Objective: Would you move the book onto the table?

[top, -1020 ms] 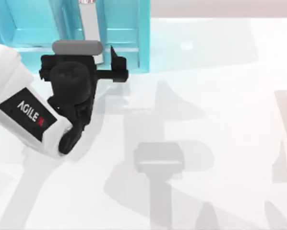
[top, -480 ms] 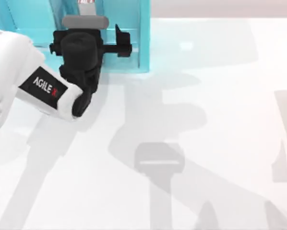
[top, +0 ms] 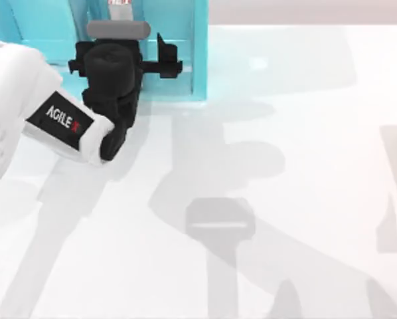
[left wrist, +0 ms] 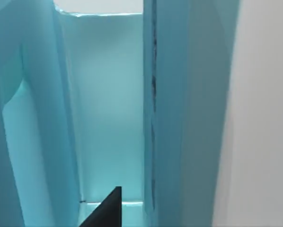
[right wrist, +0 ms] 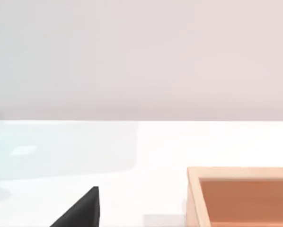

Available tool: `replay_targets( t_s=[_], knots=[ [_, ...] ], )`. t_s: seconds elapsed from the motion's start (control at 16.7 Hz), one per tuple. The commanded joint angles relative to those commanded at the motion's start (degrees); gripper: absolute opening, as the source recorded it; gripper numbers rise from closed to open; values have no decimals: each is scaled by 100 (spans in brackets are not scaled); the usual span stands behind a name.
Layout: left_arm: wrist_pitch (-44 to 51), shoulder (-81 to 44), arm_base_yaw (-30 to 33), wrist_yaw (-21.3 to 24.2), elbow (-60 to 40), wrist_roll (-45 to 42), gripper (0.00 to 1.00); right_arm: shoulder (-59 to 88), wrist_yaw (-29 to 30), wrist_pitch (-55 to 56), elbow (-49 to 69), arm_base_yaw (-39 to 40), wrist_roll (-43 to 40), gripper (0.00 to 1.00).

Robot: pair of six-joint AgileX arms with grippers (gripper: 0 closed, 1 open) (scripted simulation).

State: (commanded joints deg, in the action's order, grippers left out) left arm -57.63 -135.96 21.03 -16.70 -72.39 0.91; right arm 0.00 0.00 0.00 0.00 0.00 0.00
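Note:
The book (top: pixel 121 6) stands in the light-blue shelf unit (top: pixel 198 46) at the back left, and I see its white page edge and red mark. My left gripper (top: pixel 122 56) reaches into that shelf just in front of the book. It is open, with one black finger (top: pixel 164 52) in the gap between the book and the shelf's right wall. The wrist partly hides the other finger. In the left wrist view there are light-blue panels (left wrist: pixel 189 94) and a black fingertip (left wrist: pixel 106 210). The white table (top: pixel 285 100) spreads out in front of the shelf.
My right gripper (right wrist: pixel 80 210) is parked low over the table (right wrist: pixel 132 151), next to an open wooden box (right wrist: pixel 241 198). Arm shadows lie across the middle of the table (top: pixel 218 226).
My left arm moved away from the table's middle and pushed its gripper deeper into the shelf toward the book. Over the last half second it has barely moved.

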Motion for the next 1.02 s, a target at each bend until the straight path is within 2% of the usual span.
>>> replay_targets(
  t_s=[0.6,1.02],
  knots=[
    [0,0,0,0,0,0,2,0,0,0,0,0,0,100],
    [0,0,0,0,0,0,0,0,0,0,0,0,0,100]
  ],
)
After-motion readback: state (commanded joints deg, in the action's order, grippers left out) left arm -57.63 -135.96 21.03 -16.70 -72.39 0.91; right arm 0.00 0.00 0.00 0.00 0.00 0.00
